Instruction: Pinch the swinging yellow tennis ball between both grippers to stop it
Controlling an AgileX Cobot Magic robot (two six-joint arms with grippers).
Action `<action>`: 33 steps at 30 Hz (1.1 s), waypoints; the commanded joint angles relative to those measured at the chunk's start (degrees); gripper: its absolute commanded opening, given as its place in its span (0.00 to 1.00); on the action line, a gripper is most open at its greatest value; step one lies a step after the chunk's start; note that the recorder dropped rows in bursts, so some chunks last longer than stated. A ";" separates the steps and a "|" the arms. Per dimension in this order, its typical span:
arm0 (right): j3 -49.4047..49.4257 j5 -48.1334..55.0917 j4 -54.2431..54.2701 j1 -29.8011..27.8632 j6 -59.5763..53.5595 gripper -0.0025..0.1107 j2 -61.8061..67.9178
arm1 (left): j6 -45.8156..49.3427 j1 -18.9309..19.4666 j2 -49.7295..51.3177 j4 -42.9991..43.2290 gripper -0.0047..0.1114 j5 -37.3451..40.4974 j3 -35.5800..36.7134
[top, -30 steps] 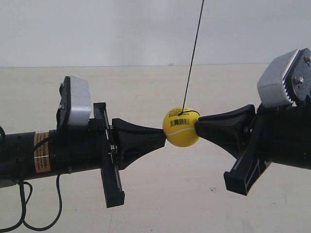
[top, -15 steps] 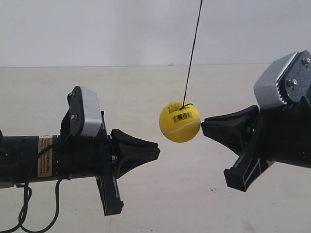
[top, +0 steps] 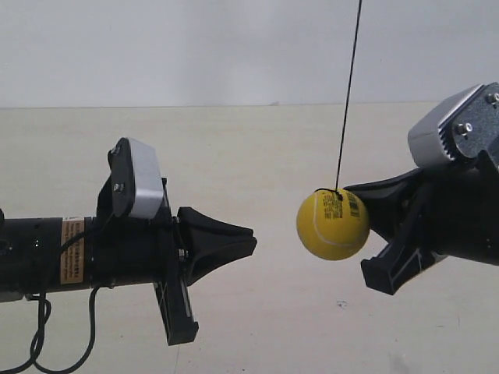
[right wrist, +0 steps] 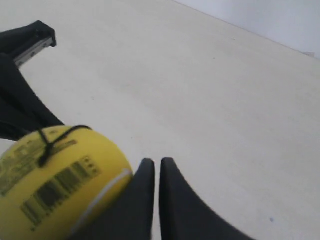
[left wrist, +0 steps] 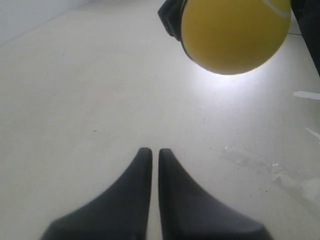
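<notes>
The yellow tennis ball (top: 333, 225) hangs on a thin black string (top: 348, 93), with its barcode sticker turned toward the arm at the exterior view's right. That arm carries my right gripper (top: 352, 189), whose shut jaws sit beside the ball (right wrist: 55, 185) rather than on it; the ball overlaps one finger's side. My left gripper (top: 251, 241) is shut and empty, a clear gap away from the ball. In the left wrist view the ball (left wrist: 235, 35) floats well beyond the closed tips of the left gripper (left wrist: 151, 151). The right gripper (right wrist: 157, 161) holds nothing.
A pale beige tabletop (top: 257, 327) lies below both arms, with a white wall (top: 195, 47) behind. Black cables (top: 35, 335) hang under the arm at the exterior view's left. A grey-white box (top: 140, 181) tops each wrist.
The ball, pinched between both tips a second ago, has come free and swung toward the right gripper. The left arm drew back first and has held still since.
</notes>
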 commanded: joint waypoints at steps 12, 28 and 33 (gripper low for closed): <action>-0.14 -7.40 -3.18 0.02 2.45 0.02 -0.17 | 0.11 -0.53 -1.57 -5.06 0.08 -3.92 -0.15; -0.14 -12.48 -3.69 0.02 0.89 0.02 -0.17 | -0.76 -0.53 -2.63 -6.83 0.08 -14.14 -0.04; -0.14 -12.48 -3.79 0.02 0.77 0.02 -0.17 | -0.76 -0.53 -2.63 -6.58 0.08 -13.03 -0.04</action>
